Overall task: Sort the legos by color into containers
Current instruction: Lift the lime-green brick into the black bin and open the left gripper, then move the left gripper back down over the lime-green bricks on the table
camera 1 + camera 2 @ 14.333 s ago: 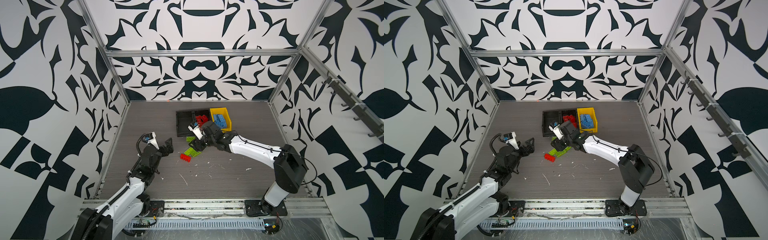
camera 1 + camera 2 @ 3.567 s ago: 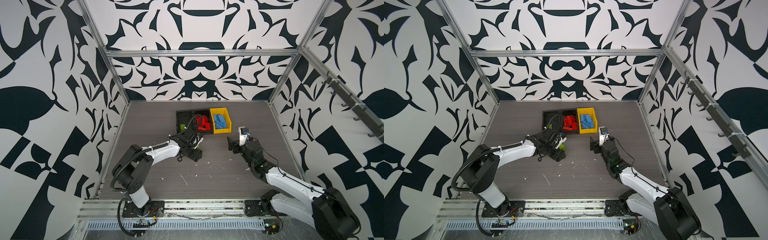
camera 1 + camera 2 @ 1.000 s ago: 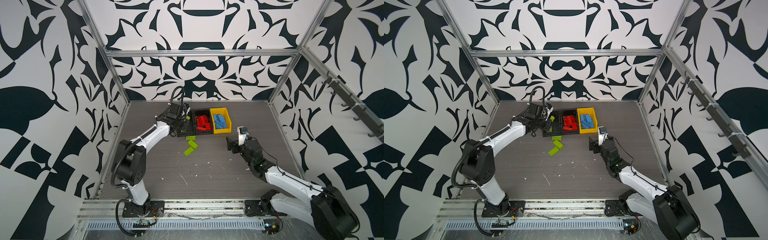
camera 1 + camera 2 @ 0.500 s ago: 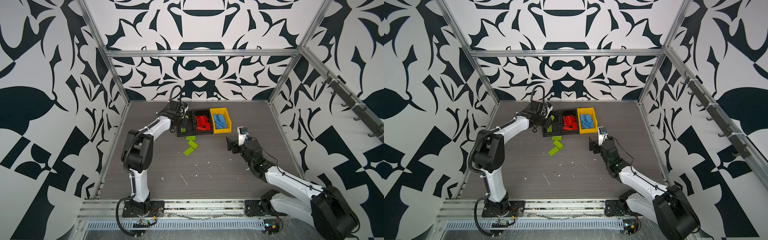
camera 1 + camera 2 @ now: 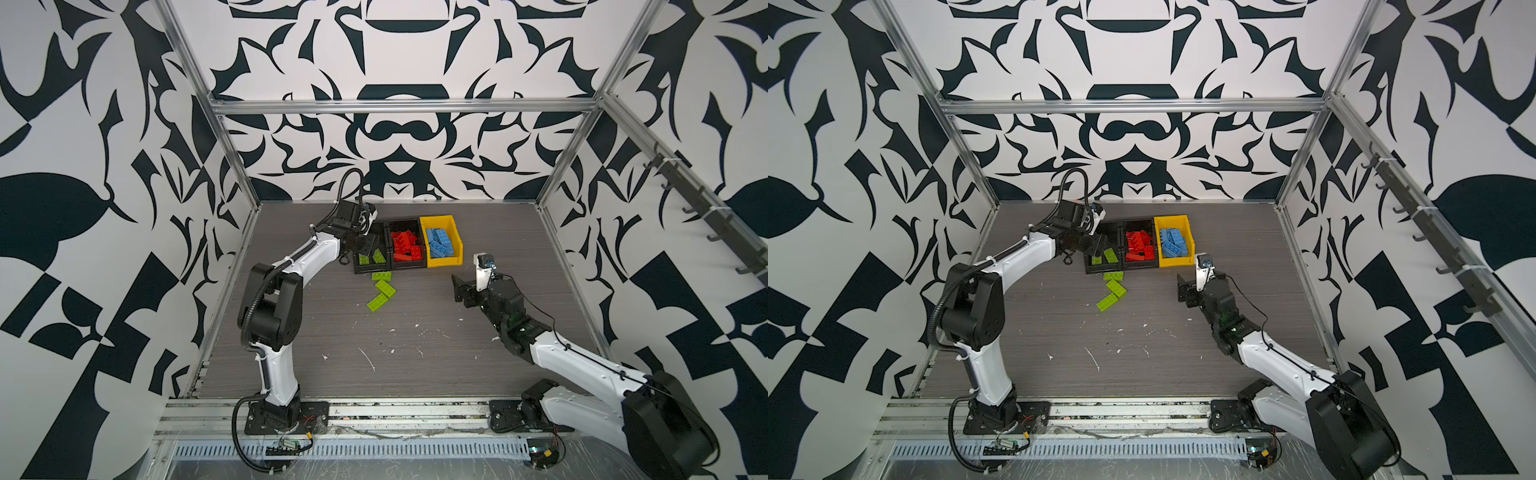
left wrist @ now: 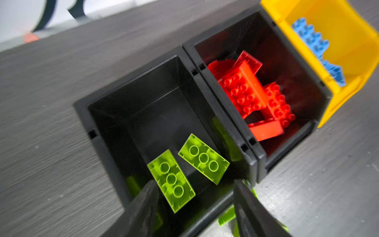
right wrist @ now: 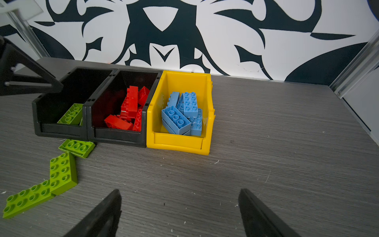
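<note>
Three containers stand in a row at the back. The left black bin [image 5: 360,270] [image 6: 98,131] holds two lime green legos [image 6: 171,180] [image 6: 204,158], lying studs down. My left gripper [image 5: 368,245] [image 6: 194,182] hangs open over this bin's front end, with nothing between its fingers. The middle black bin [image 5: 409,266] holds red legos [image 7: 131,106]. The yellow bin [image 5: 446,262] holds light blue legos [image 7: 182,115]. Three more green legos [image 5: 381,275] [image 5: 385,288] [image 5: 376,302] lie on the table just in front of the left bin. My right gripper [image 5: 463,287] [image 7: 180,192] hovers open and empty, to the right of the bins.
Small white flecks [image 5: 368,359] are scattered over the grey table. Patterned walls and metal frame posts [image 5: 232,153] close in the workspace on three sides. Both arm bases sit on the front rail [image 5: 374,411].
My left gripper has gone from shut to open above the left black bin, and a green lego has dropped in. The left arm's elbow has swung. The right arm has moved away to the right.
</note>
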Action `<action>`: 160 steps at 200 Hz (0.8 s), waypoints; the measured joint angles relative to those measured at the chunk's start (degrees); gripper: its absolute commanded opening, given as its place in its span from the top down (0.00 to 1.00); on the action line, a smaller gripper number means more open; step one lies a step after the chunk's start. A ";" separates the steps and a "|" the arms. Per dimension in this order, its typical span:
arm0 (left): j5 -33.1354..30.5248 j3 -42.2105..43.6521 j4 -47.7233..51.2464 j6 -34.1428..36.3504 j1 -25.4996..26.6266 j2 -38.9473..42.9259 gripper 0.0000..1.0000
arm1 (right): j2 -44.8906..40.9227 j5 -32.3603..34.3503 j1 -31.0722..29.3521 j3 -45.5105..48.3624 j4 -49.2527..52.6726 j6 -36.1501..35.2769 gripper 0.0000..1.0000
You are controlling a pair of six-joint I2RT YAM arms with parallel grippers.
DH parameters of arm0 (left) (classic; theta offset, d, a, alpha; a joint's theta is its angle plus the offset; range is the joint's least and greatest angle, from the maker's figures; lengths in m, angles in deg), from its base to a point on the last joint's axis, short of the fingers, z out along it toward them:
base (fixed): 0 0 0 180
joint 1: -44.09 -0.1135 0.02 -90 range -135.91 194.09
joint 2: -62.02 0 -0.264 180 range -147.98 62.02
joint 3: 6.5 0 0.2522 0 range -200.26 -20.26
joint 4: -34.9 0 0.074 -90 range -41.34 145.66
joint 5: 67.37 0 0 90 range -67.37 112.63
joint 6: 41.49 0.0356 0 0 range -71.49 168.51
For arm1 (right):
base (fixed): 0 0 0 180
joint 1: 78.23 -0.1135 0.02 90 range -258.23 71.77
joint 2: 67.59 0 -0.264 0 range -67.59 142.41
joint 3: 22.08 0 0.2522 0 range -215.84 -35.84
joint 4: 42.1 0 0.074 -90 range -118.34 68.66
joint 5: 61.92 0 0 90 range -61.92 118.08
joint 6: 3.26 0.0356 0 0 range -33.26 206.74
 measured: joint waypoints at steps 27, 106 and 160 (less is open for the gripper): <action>0.87 7.39 0.20 -1.22 1.05 9.86 0.33 | 0.28 -0.20 0.00 -0.24 0.02 0.02 0.09; -0.44 22.18 4.72 -3.06 11.50 22.16 0.29 | 1.29 -0.44 0.00 -0.35 0.26 0.22 0.09; -0.94 22.34 5.66 -3.65 11.82 17.94 0.27 | 1.53 -0.48 0.00 -0.37 0.35 0.24 0.09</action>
